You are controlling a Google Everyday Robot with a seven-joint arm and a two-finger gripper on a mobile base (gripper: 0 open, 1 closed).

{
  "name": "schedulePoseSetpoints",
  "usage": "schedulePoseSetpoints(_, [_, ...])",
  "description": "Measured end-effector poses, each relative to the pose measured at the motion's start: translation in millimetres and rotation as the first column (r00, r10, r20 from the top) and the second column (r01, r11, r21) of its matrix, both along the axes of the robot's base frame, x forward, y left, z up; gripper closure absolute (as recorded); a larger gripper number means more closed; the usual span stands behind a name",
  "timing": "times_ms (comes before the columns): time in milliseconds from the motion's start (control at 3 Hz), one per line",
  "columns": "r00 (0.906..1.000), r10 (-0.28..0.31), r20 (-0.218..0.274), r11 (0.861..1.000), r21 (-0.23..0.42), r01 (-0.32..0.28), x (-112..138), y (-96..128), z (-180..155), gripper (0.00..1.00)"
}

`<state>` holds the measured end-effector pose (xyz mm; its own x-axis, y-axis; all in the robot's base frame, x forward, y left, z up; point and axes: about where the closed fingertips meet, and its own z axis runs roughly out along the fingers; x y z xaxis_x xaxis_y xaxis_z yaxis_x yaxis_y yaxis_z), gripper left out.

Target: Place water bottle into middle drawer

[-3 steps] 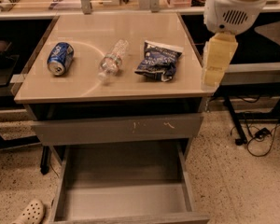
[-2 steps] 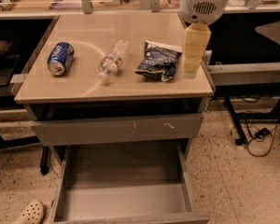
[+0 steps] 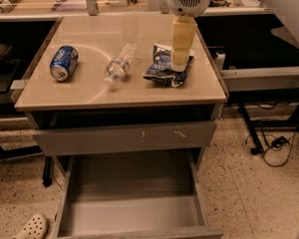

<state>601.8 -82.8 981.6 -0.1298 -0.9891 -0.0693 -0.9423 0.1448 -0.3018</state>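
My gripper (image 3: pixel 180 63) hangs over the chip bag (image 3: pixel 159 72); I can't tell if it's wide or narrow. The water bottle (image 3: pixel 120 63) lies on its side nearby on the tabletop (image 3: pixel 114 29). A bump could roll it away.

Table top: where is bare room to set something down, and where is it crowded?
Bare: the back strip of the table top behind the soda can and water bottle, and the front edge. The open middle drawer is bare too. Crowded: the right side, where the gripper hangs over the snack bag.
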Motion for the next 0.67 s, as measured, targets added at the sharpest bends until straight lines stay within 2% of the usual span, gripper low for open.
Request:
schedulePoseSetpoints(333, [0.9989, -0.046, 0.006, 0.995, 0.086, 0.046, 15, 10, -7, 0.0])
schedulePoseSetpoints(667, [0.9875, -0.144, -0.064, 0.974, 0.168, 0.153, 44, 27, -23, 0.0])
